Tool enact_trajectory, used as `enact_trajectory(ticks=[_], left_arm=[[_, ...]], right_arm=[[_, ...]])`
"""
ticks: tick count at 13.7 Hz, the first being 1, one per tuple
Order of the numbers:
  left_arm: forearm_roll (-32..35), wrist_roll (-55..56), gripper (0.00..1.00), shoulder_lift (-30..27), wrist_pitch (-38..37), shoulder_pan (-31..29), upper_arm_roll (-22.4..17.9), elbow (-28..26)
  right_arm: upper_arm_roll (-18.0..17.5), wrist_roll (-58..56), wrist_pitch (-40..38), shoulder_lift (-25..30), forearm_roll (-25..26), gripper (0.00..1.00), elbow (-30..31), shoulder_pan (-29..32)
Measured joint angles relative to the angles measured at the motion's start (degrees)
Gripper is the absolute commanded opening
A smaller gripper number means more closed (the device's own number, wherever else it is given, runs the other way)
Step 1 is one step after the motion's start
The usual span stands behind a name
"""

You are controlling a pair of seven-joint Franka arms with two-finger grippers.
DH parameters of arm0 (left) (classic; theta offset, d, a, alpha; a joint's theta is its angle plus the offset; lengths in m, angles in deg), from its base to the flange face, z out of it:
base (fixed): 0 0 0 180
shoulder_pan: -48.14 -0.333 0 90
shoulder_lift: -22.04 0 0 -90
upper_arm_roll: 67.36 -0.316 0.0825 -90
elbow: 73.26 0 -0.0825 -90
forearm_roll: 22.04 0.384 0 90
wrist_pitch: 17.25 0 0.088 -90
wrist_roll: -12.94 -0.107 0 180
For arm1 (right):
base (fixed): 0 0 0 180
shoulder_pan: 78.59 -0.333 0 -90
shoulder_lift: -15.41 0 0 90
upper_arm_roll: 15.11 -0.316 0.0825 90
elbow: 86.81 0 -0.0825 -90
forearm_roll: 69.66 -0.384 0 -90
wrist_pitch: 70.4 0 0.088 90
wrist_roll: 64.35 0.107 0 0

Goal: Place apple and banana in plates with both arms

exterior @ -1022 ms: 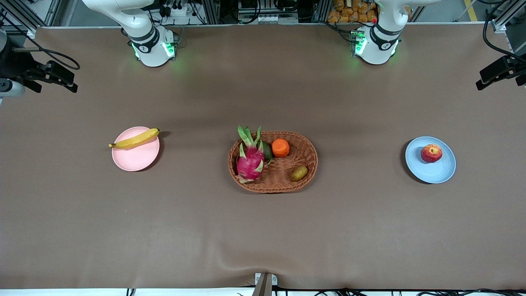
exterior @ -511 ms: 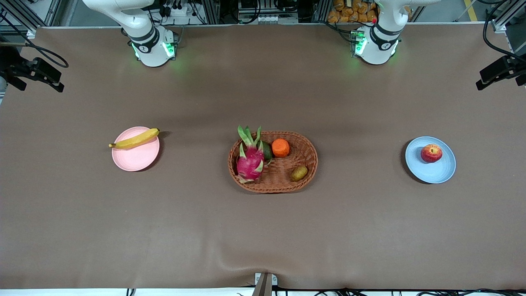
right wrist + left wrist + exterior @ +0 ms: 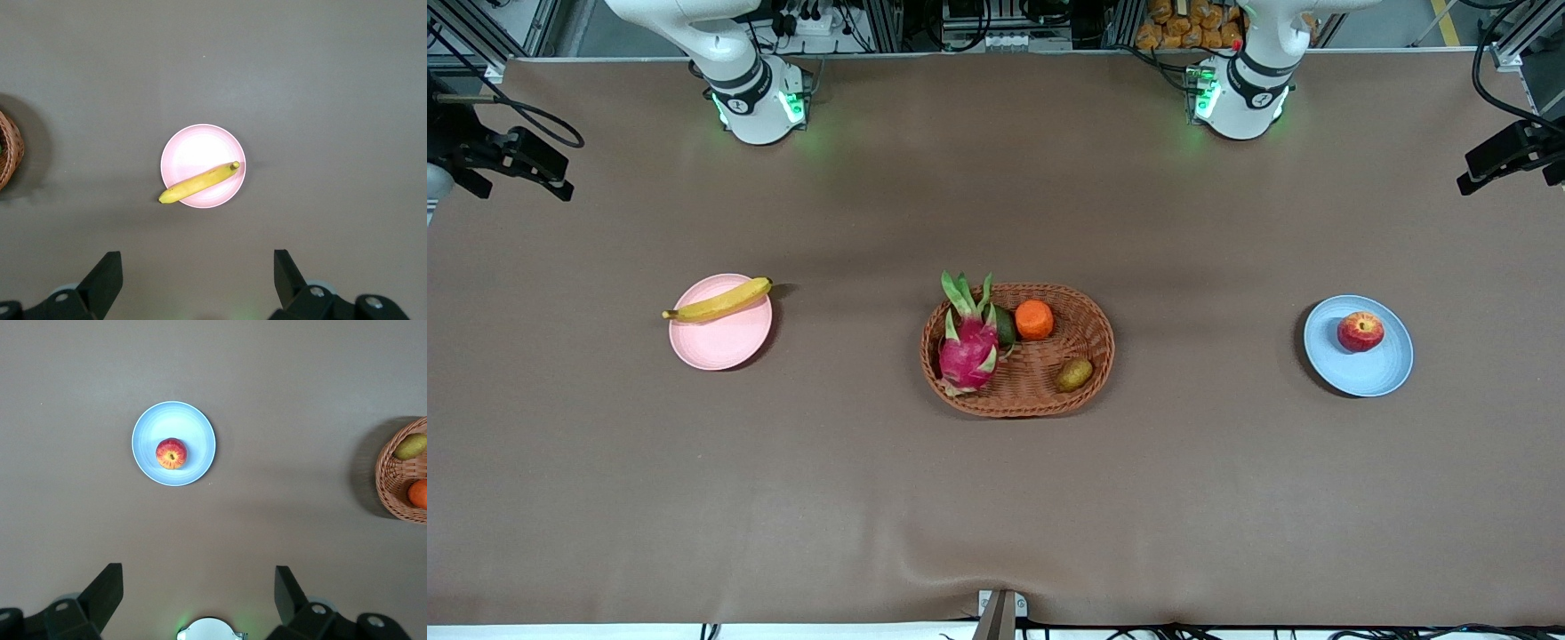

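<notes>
The red apple [image 3: 1360, 332] [image 3: 171, 453] sits in the light blue plate [image 3: 1360, 375] [image 3: 197, 427] toward the left arm's end of the table. The yellow banana [image 3: 719, 300] [image 3: 199, 183] lies across the light pink plate [image 3: 725, 348] [image 3: 193, 150] toward the right arm's end, one tip reaching past the rim. My left gripper [image 3: 199, 577] hangs open and empty high over bare table between its base and the blue plate. My right gripper [image 3: 198, 260] is likewise open and empty, high up beside the pink plate.
A brown wicker basket [image 3: 1092, 342] [image 3: 390, 500] stands mid-table between the plates. It holds a pink dragon fruit [image 3: 967, 351], an orange [image 3: 1034, 319], a dark green fruit [image 3: 1005, 327] and a kiwi-like fruit [image 3: 1074, 374]. Brown cloth covers the table.
The right arm's hand has shifted slightly at the edge of the front view. The fruit, plates and left arm have not moved.
</notes>
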Motion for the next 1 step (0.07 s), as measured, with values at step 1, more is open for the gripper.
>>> enact_trajectory(ticks=[1], left_arm=[[0.0, 0.0, 1.0, 0.0, 0.0, 0.0, 0.0, 0.0]], right_arm=[[-0.1, 0.0, 0.0, 0.0, -0.1, 1.0, -0.1, -0.1]])
